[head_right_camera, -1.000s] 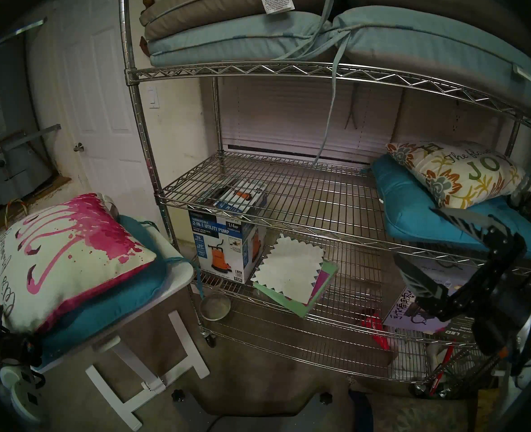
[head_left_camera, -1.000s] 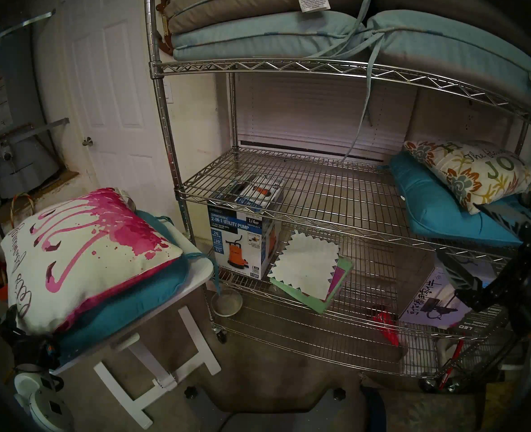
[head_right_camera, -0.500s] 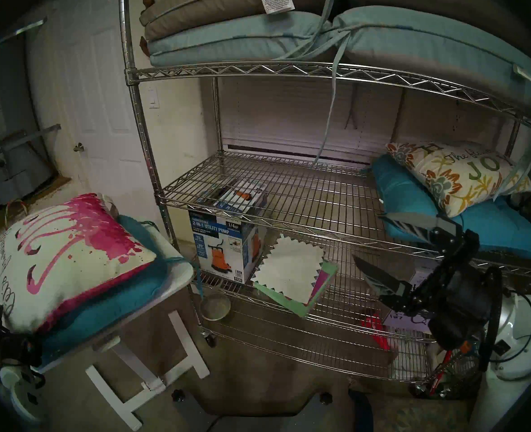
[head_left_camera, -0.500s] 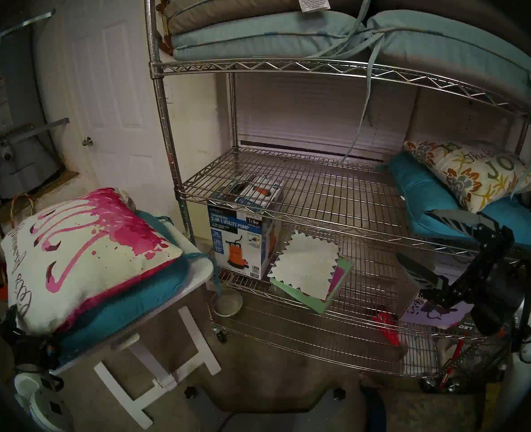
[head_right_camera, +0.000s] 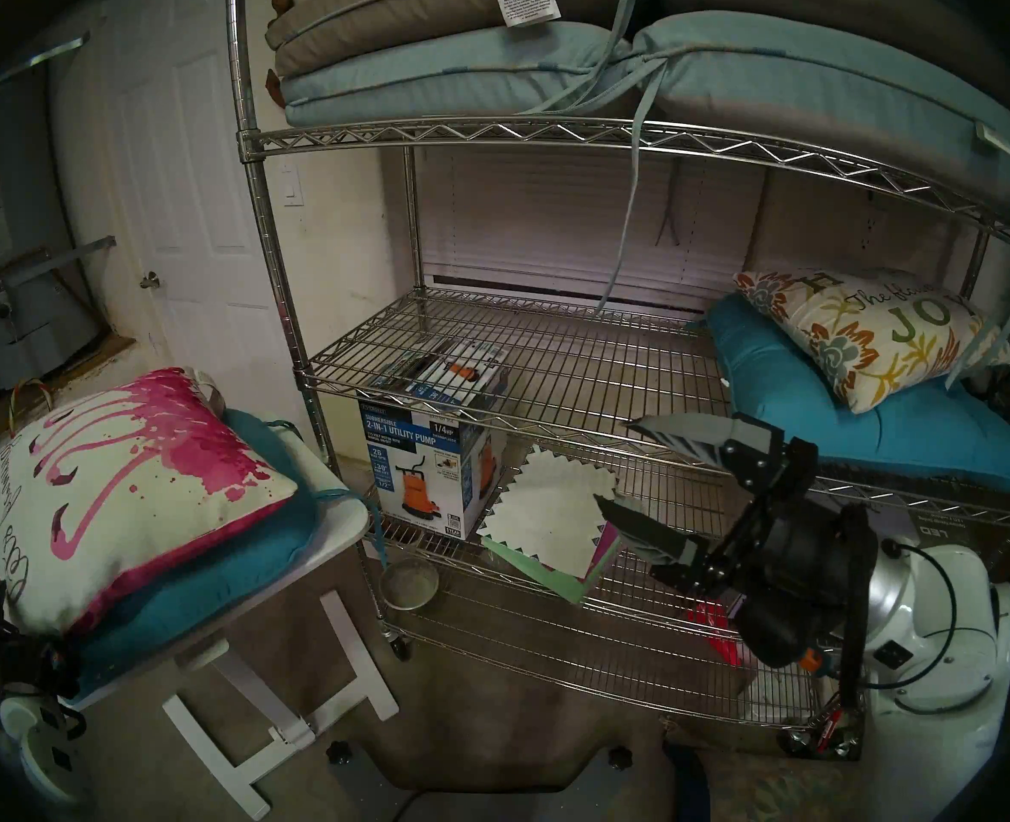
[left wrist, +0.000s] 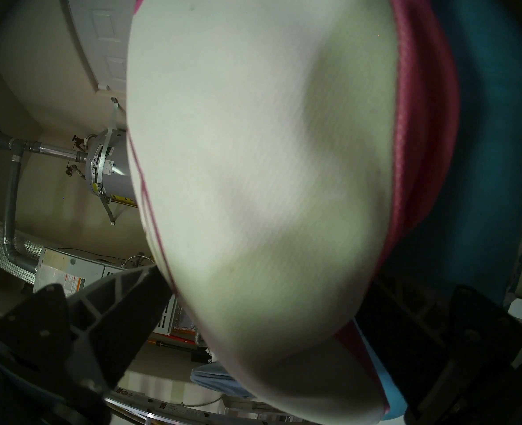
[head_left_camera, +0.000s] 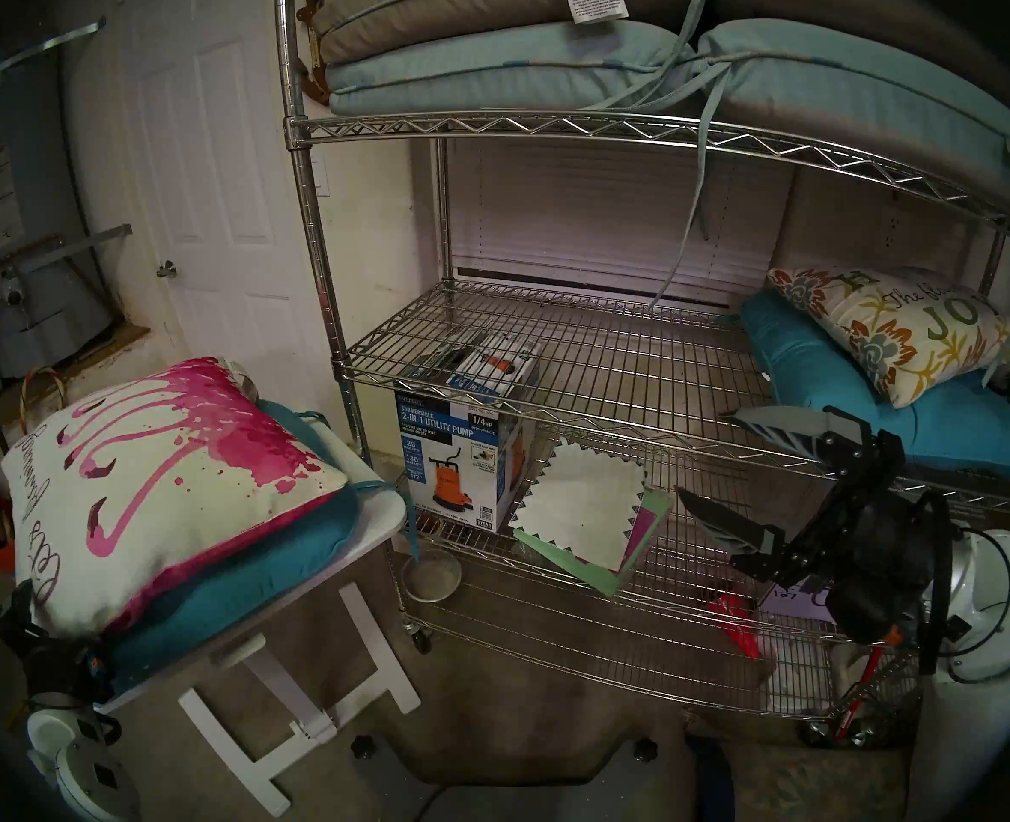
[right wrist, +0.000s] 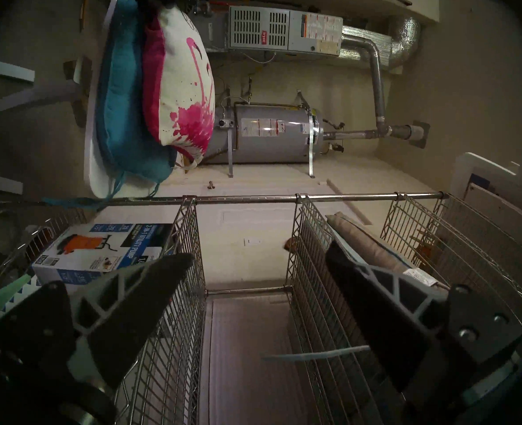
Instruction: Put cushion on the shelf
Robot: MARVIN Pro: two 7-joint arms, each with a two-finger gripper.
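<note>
A white cushion [head_left_camera: 152, 483] with pink splashes lies on a teal cushion [head_left_camera: 241, 589] on the small white table [head_left_camera: 384, 506] at the left. My left gripper [left wrist: 265, 277] stands open at that cushion's near corner, which fills the gap between its fingers [left wrist: 124, 308]. The chrome wire shelf [head_left_camera: 579, 352] stands ahead. On the right of its middle tier a floral cushion [head_left_camera: 900, 334] rests on another teal cushion [head_left_camera: 846, 399]. My right gripper [head_left_camera: 701, 453] is open and empty in front of that tier's edge, left of these two.
Stacked seat cushions [head_left_camera: 490, 61] fill the top tier, their ties hanging down. A pump box [head_left_camera: 461, 459] and paper sheets [head_left_camera: 585, 518] sit on the lower tier. A metal bowl [head_left_camera: 431, 574] lies on the bottom tier by the shelf post. A water heater [right wrist: 269, 133] stands behind the table.
My right gripper has swung left and into fuller view, away from the teal cushion on the shelf. The left gripper and the cushions on the table have not moved.
</note>
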